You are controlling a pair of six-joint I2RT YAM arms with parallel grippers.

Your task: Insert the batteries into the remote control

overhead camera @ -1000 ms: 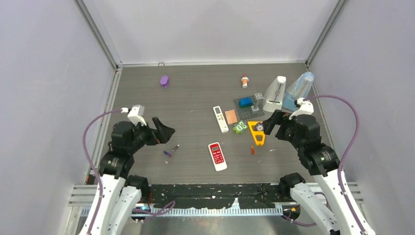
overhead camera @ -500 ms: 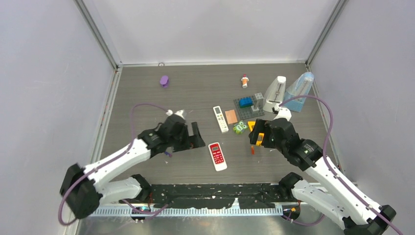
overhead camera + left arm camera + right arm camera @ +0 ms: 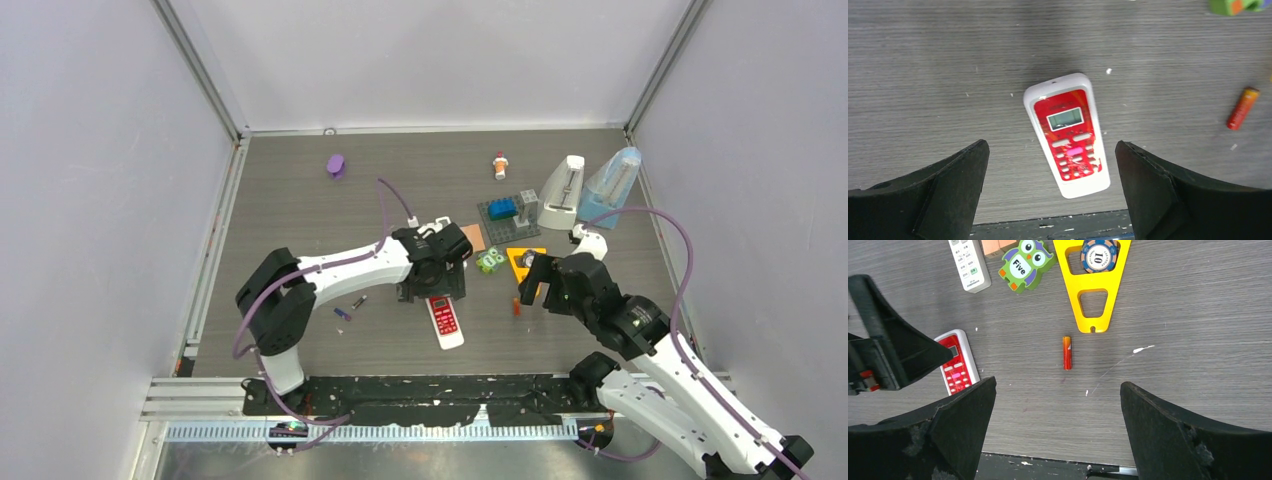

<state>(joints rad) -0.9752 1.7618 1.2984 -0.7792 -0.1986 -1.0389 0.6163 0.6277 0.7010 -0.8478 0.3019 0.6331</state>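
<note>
While the red remote [image 3: 1067, 134] lies face up on the table [image 3: 300, 200], with its buttons and small screen on top, the left gripper [image 3: 1050, 150] hangs directly over it. Both jaws are spread wide with nothing between them, a stance that, I judge, prepares a grasp across the remote's narrow sides. The battery compartment is not visible. Probably it is on the underside, so the remote must be turned over before any loading.

The right gripper [image 3: 1058, 385] is also fully spread and holds nothing. It hovers above the red-orange battery [image 3: 1067, 352], which lies just beside the tip of the yellow triangle [image 3: 1091, 275]. The battery's long axis runs between the two fingers, so closing would pinch its thin body. Two more — a purple battery [image 3: 342, 314] and a dark battery [image 3: 359, 300] — lie close together to the left of the red remote, apart from both grippers. No battery is loaded yet.
</note>
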